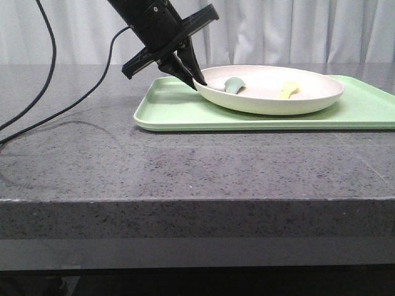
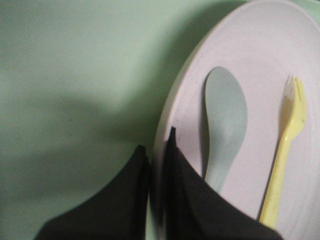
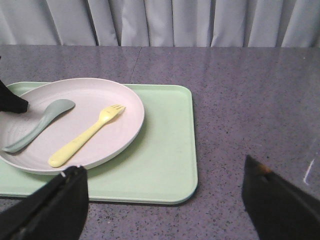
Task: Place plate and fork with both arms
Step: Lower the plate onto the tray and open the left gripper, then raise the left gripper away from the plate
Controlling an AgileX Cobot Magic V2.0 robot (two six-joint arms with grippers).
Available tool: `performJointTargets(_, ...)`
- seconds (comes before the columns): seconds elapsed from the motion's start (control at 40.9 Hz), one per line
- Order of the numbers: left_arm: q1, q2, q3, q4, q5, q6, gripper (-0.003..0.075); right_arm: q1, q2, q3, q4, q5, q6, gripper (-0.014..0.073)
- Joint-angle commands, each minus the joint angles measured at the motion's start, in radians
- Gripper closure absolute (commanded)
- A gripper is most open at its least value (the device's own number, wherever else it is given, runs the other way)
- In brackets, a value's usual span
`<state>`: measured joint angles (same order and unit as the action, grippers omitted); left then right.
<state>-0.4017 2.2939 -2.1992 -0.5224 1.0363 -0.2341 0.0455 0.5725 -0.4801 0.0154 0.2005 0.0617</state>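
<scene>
Soft, even light from above, no glare. Sharp in the front view, with a faint shadow on the table [image 1: 92, 154]. Dim and blurry up close in the left wrist view, with a big dark shadow across the tray [image 2: 75, 125].

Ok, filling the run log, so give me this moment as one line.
left gripper: shut on plate rim | right gripper: open, apart from tray | fork, spoon: in plate | plate: on tray
</scene>
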Motion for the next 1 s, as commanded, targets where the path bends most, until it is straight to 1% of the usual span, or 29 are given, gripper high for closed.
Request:
performJointTargets(0.0, -0.014, -0.072, -0.034, -0.048, -0.041, -0.013, 0.0664, -0.002, 0.010, -0.033, 0.001, -0.080, -0.006, -0.0050)
performJointTargets(0.098, -0.014, -0.072, -0.034, -0.048, -0.041, -0.009, 0.0659, -0.002, 0.010, -0.033, 0.001, -0.080, -0.006, -0.0050)
performJointTargets(0.171, -0.014, -0.072, -0.034, -0.048, -0.041, -0.002, 0.0614, -0.002, 0.010, -0.033, 0.001, -0.080, -0.006, -0.0050)
performJointTargets(0.269, -0.014, -0.072, -0.034, -0.048, -0.041, 0.002, 0.0503, -0.002, 0.010, -0.033, 0.001, -0.080, -0.006, -0.0050)
performJointTargets(0.367, -0.014, -0.072, -0.034, -0.048, -0.033, 0.022, 0.0360, -0.002, 0.010, -0.033, 0.001, -0.080, -0.006, -0.0050)
performJointTargets(0.416, -0.012, -0.074, -0.037, -0.048, -0.017, 0.028, 0.0307, -0.002, 0.010, -0.033, 0.001, -0.080, -0.006, -0.0050)
performJointTargets(0.489, 0.005, -0.083, -0.066, -0.048, 0.026, 0.051, 0.0281, -0.002, 0.010, -0.033, 0.001, -0.080, -0.006, -0.0050)
performJointTargets(0.635, 0.044, -0.103, -0.170, -0.047, 0.131, 0.100, 0.0303, -0.002, 0.010, -0.033, 0.001, -0.080, -0.006, -0.0050)
performJointTargets(0.733, 0.058, -0.105, -0.250, -0.041, 0.194, 0.119, 0.0351, -0.002, 0.010, -0.033, 0.001, -0.080, -0.006, -0.0050)
performJointTargets(0.807, 0.060, -0.105, -0.284, -0.012, 0.235, 0.132, 0.0425, -0.002, 0.010, -0.033, 0.001, -0.080, -0.006, -0.0050)
performJointTargets(0.88, 0.056, -0.106, -0.292, 0.005, 0.236, 0.132, 0.0524, -0.002, 0.010, -0.033, 0.001, -0.080, -0.006, -0.0050)
performJointTargets(0.978, 0.056, -0.110, -0.292, 0.005, 0.236, 0.134, 0.0675, -0.002, 0.010, -0.033, 0.001, -0.080, -0.006, -0.0050)
